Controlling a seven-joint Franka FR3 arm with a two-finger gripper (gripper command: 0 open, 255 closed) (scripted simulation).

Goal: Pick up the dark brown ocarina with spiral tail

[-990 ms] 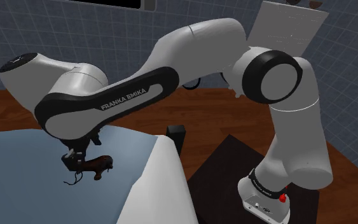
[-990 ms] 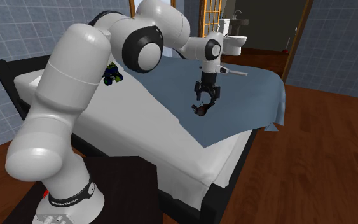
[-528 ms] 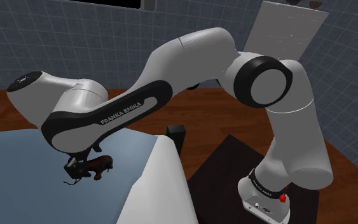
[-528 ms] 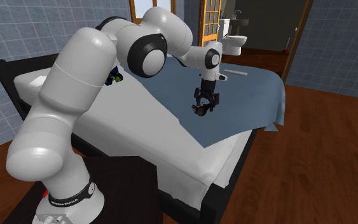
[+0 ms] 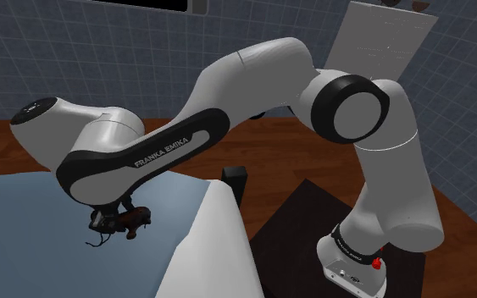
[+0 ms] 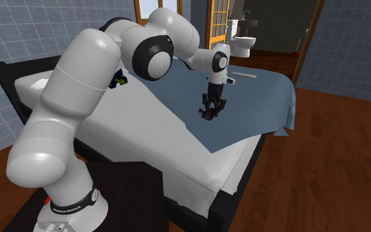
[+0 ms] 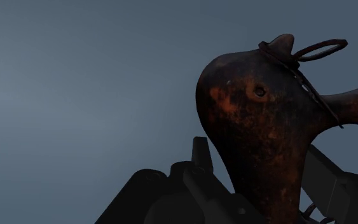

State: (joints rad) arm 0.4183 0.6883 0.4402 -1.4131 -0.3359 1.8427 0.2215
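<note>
The dark brown ocarina (image 7: 247, 108) with rusty spots and a thin cord loop lies on the blue-grey bedsheet (image 5: 24, 220). My black gripper (image 7: 260, 156) is down at the sheet with its fingers (image 7: 199, 159) clasping the ocarina's body from both sides. From the shoulder view the gripper (image 5: 108, 222) sits under the arm's wrist, and the ocarina (image 5: 133, 220) sticks out toward that view's right. In the second exterior view the gripper (image 6: 209, 111) points straight down at the ocarina (image 6: 207, 116) in the middle of the bed.
A white cover (image 6: 131, 125) drapes the bed's side near the stand. A small green and black object (image 6: 116, 78) lies near the headboard, and a white bar (image 6: 246, 76) lies farther across the sheet. A dark nightstand (image 5: 296, 229) stands by the robot's base.
The gripper came down over the ocarina, then its fingers closed from wide apart onto the ocarina's body. The ocarina has stayed on the sheet.
</note>
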